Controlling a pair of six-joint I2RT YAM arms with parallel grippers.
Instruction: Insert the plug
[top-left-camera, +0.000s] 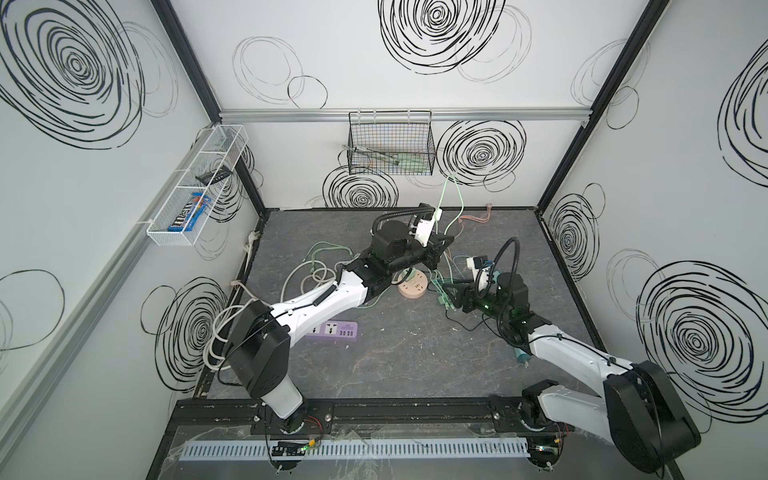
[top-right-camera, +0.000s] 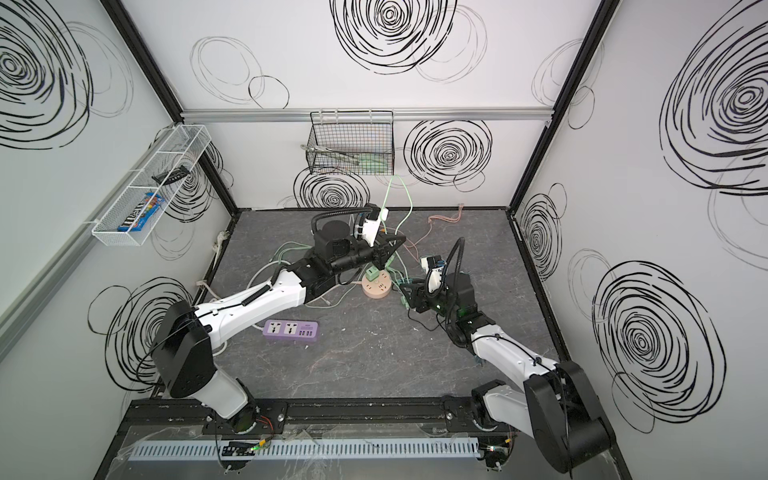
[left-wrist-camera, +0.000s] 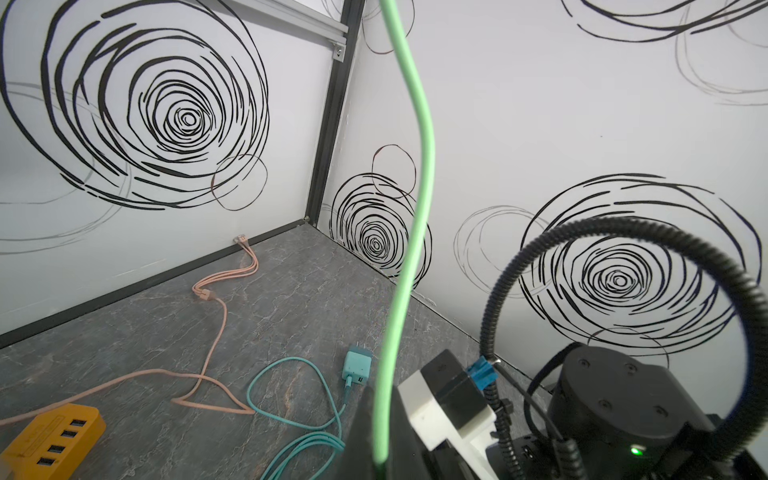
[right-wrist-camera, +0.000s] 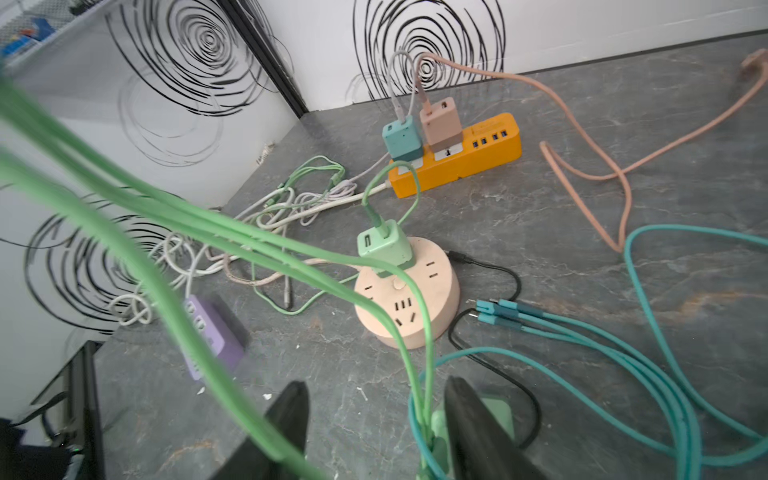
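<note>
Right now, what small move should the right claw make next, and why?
Probably close the right claw on the pale green piece between its fingers. Its jaws stand apart around that piece and the green strands, gripping nothing, while the left claw is shut with the cable rising from it. What the piece is, I cannot tell.

m&m's, on blue candy pack (top-left-camera: 188, 212)
</note>
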